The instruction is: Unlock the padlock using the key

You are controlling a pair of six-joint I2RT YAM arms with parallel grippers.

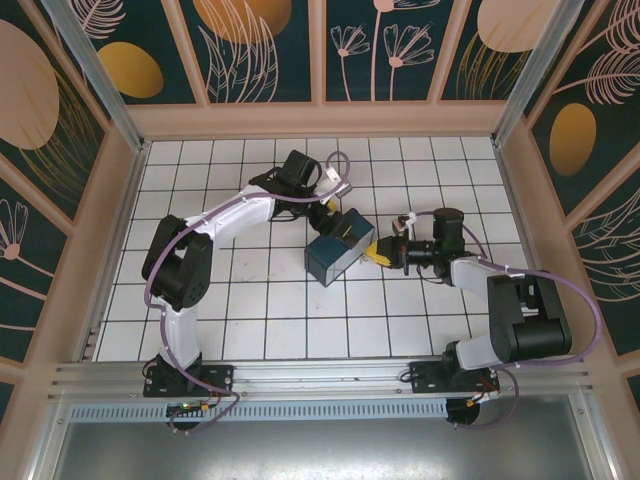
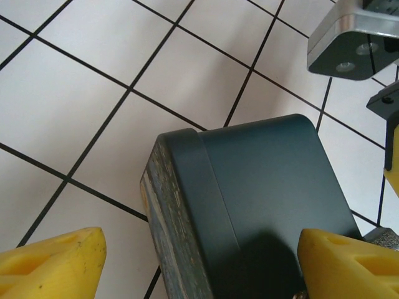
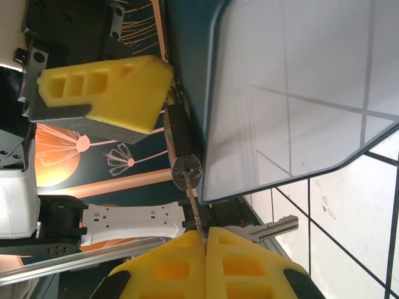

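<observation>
Roughly at the middle of the white-tiled counter [image 1: 250, 320] is a dark blue tin box [image 1: 330, 258], with both arms reaching in on it from opposite sides. The left gripper [image 1: 343, 225] comes over the box from the far side. Seen from its wrist, the left gripper [image 2: 199, 261] has its jaws spread wide with the box [image 2: 262, 187] between them: one yellow pad [image 2: 349, 265] is at the box's edge, while the other pad [image 2: 53, 261] stands apart from it over bare tile, so this does not look like a grip. The right gripper [image 1: 383, 250] sits just beside the box on the side facing the right arm. Its wrist view shows the right gripper [image 3: 204, 240] with its jaws pressed together on the key [image 3: 194, 208], a thin silvery blade seen edge-on. The blade runs straight from the pads to the end of the padlock [image 3: 184, 156]. The padlock is small and dark and lies close against the box's rim [image 3: 187, 75], just below a yellow finger of the left gripper [image 3: 106, 87]. How far the blade has entered the lock I cannot tell. A second key [image 3: 274, 227] sticks out sideways next to the right pads, near the box's corner.
</observation>
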